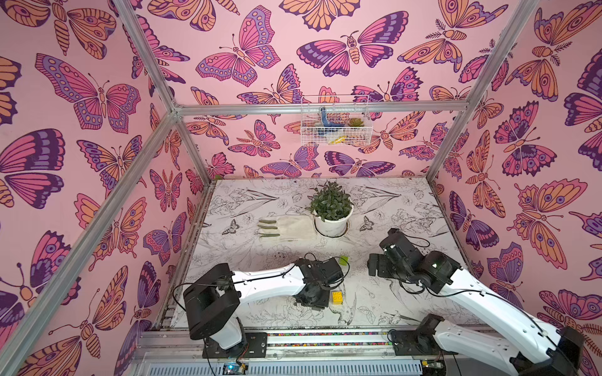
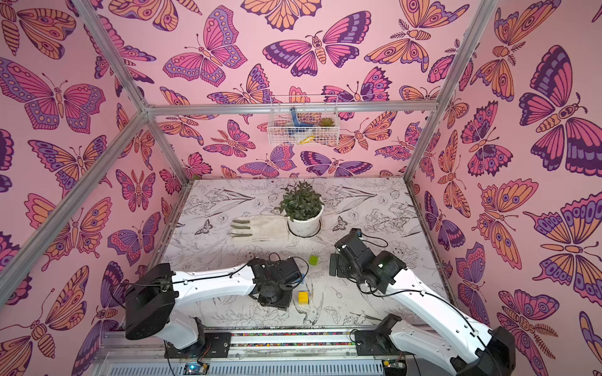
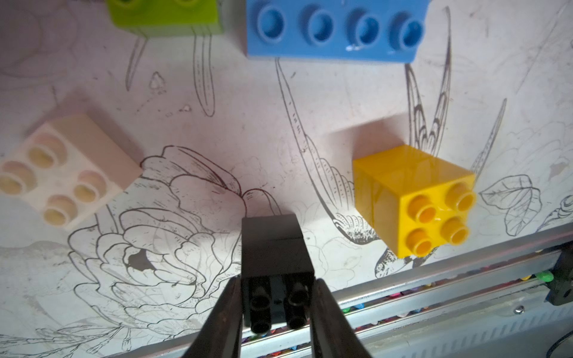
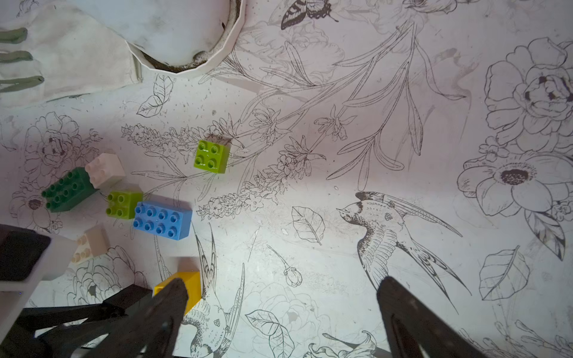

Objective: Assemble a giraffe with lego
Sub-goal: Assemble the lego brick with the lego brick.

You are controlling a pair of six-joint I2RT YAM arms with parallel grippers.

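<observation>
Left gripper (image 3: 277, 280): clamping a black leg stack (image 3: 273, 245) near the table (image 3: 217, 124) front edge. Right gripper (image 4: 282, 282): gaping wide, carrying nothing. Leg stage seemingly running; yellow stack (image 3: 412, 198) standing close by, blue brick (image 3: 335, 31) beyond. Next, likely: both legs upright, blue bridging them.
</observation>
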